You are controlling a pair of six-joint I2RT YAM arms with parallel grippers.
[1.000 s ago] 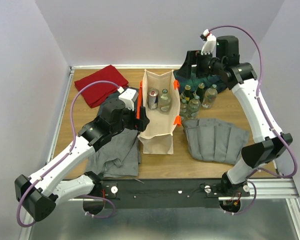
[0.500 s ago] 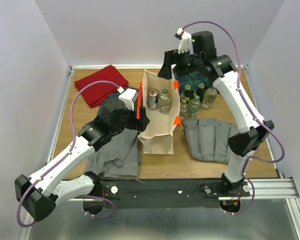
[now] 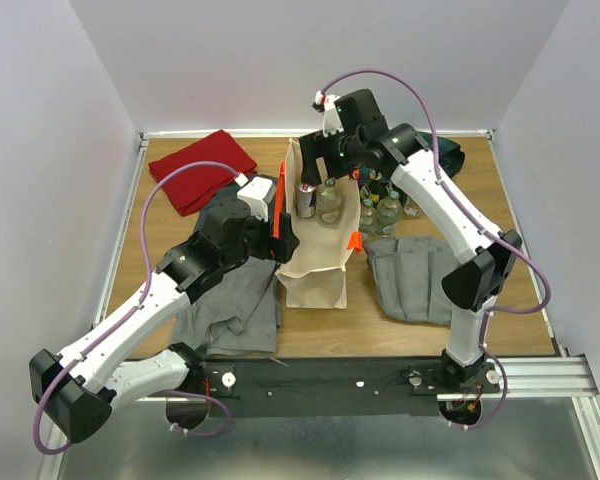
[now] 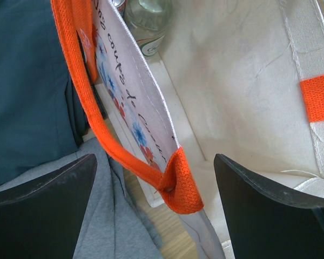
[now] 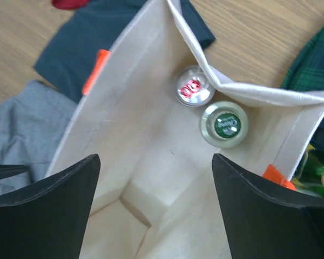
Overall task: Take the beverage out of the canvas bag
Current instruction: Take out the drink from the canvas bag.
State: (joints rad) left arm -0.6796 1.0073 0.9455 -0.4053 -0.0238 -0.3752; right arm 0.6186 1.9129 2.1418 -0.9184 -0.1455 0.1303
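Note:
The beige canvas bag (image 3: 316, 262) stands open at the table's middle, with orange handles on its long sides. At its far end stand a silver can with a red tab (image 5: 193, 91) and a clear glass bottle with a green cap (image 5: 224, 124), side by side. My right gripper (image 5: 155, 159) hovers open above the bag's mouth, looking straight down into it, and is seen from above at the far rim (image 3: 320, 160). My left gripper (image 4: 155, 164) is open, its jaws straddling the bag's left wall (image 4: 140, 108) and the orange handle base (image 4: 179, 186) without pinching them.
Several glass bottles (image 3: 388, 205) stand on the table just right of the bag. Grey folded cloth (image 3: 430, 280) lies at the right front, more grey cloth (image 3: 230, 315) under the left arm, and a red cloth (image 3: 200, 165) at the back left. A dark plaid cloth (image 3: 448, 152) lies at the back right.
My right arm has swung left from the back right corner, over the standing bottles, to above the bag's far end. The left arm and the bag have not moved.

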